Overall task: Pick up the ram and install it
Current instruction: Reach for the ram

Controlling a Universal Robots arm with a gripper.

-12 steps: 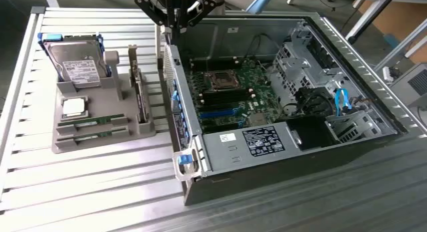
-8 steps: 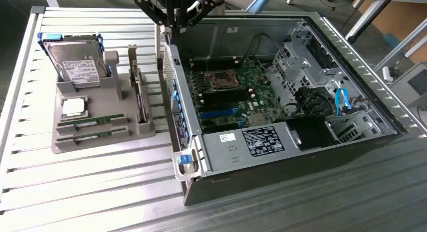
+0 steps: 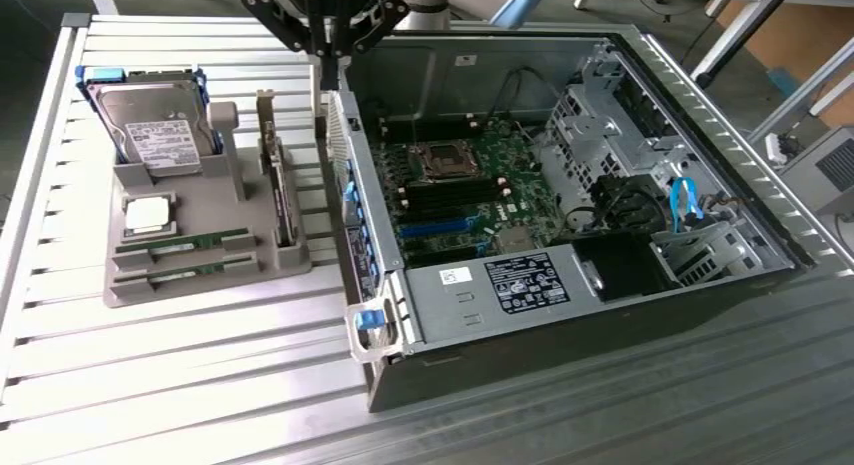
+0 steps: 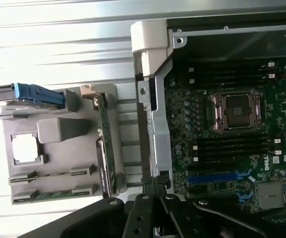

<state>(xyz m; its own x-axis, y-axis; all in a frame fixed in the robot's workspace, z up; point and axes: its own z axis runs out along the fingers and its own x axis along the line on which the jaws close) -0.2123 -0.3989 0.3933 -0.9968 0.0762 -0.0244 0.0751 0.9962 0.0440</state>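
Observation:
Two slim green RAM sticks lie side by side in the front slots of a grey holder: one ram and an identical one. The wrist view shows the same pair, one stick beside the other. My gripper hangs high over the far end of the open computer case's left wall, well away from both sticks. Its dark fingers meet at the tips, shut on nothing. Black memory slots flank the bare CPU socket on the motherboard.
The holder also carries a hard drive with blue rails, a CPU and an upright expansion card. The case's metal side wall stands between holder and motherboard. Drive cages and cables crowd the case's right side.

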